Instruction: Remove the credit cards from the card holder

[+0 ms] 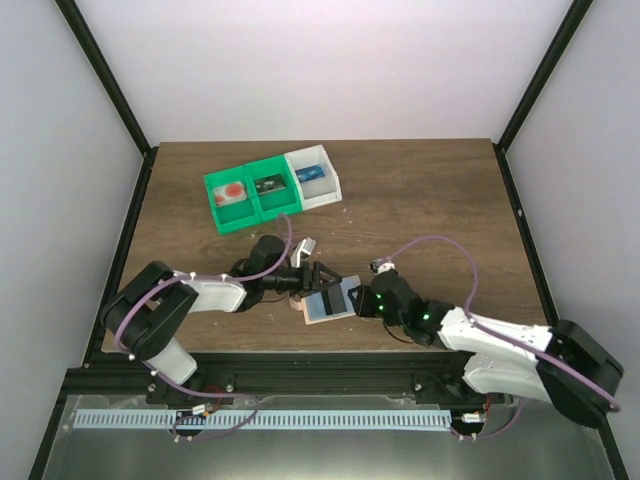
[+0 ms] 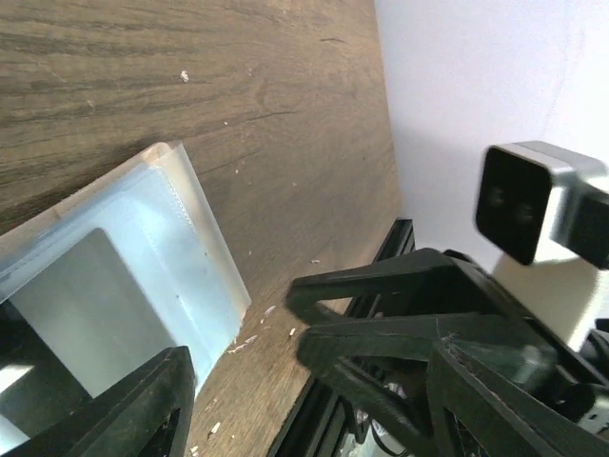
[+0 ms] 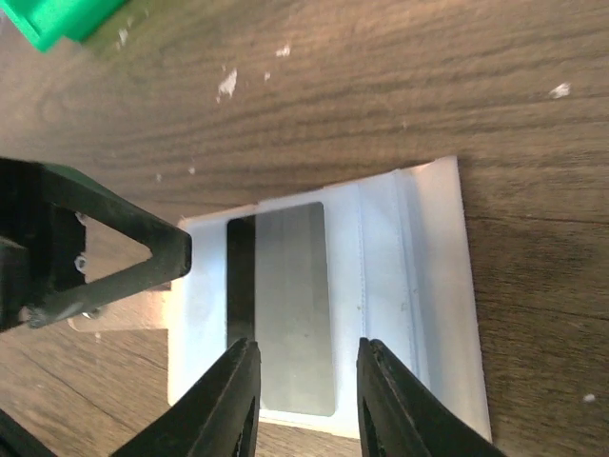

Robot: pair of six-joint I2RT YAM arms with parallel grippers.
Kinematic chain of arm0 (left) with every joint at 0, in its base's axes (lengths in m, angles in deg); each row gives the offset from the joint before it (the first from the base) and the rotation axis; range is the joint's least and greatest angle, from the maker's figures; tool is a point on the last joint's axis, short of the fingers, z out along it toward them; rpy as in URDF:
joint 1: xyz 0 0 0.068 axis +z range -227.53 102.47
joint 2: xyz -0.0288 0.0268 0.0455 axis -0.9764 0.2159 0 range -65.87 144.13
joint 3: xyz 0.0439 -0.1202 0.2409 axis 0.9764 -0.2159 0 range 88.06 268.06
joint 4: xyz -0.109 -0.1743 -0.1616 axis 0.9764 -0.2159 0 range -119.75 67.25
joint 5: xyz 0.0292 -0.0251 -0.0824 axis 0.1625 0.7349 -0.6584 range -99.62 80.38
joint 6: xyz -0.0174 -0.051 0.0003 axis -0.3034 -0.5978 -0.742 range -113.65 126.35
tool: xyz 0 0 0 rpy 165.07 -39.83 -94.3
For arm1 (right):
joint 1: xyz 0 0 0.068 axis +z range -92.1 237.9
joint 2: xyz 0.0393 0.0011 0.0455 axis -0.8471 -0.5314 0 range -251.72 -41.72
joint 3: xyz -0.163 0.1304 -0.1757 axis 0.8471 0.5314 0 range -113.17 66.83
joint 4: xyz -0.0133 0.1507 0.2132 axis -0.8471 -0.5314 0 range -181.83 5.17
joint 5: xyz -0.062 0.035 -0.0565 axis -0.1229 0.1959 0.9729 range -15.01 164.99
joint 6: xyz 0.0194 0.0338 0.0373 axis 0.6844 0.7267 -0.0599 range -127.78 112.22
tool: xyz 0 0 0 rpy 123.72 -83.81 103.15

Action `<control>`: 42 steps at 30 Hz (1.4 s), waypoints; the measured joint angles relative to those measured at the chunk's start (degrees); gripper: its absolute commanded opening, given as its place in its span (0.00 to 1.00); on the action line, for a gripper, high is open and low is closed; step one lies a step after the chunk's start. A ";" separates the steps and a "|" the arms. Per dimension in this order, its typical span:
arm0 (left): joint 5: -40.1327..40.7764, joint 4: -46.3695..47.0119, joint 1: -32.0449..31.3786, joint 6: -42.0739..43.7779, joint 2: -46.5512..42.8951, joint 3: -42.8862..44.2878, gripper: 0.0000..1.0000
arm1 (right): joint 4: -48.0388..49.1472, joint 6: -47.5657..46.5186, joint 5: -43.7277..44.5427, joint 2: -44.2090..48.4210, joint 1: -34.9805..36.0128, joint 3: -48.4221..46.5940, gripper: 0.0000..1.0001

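Right wrist, card holder (image 3: 428,267), grey card (image 3: 285,286) seemingly tucked inside

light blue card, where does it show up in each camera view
top external: light blue card low centre, between the two arms' tips.
left wrist: card lower left, running off the frame.
right wrist: card centre, flat on the wood.
shared landmark: right gripper, next to the card in all three.

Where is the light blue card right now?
In the top view, the light blue card lies flat on the table near its front edge, about centre, directly between the left gripper and the right gripper.
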 measured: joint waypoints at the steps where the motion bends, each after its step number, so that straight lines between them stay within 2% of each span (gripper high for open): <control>1: 0.59 -1.99 0.04 0.90 -0.68 0.46 0.70 | -1.40 -0.13 0.48 2.08 0.00 -0.02 0.33; 7: 2.71 -6.45 0.66 2.67 -5.05 -0.70 0.70 | -4.35 -1.42 1.18 6.19 -0.02 -0.44 0.35; 15: 6.10 -9.22 0.92 3.06 -6.71 -4.50 0.48 | -4.00 -5.27 -2.38 -1.77 -3.34 -2.49 0.29; 17: 6.73 -9.31 0.92 3.17 -6.71 -4.96 0.46 | -3.67 -6.21 -3.65 -3.54 -4.74 -2.80 0.29; 21: 7.08 -9.11 0.92 2.86 -6.67 -5.68 0.47 | -3.15 -7.74 -5.49 -8.11 -6.29 -4.00 0.27; 27: 8.02 -8.76 0.92 2.86 -5.31 -5.86 0.48 | -0.22 -8.09 -7.98 -13.18 -6.45 -4.09 0.19; 35: 9.68 -8.50 0.90 2.84 -4.76 -6.82 0.46 | 5.07 -6.86 -10.45 -14.80 -6.49 -2.80 0.15; 42: 10.38 -8.39 0.42 2.73 -3.98 -6.84 0.44 | 1.42 -6.19 -12.02 -11.80 -6.38 -2.69 0.20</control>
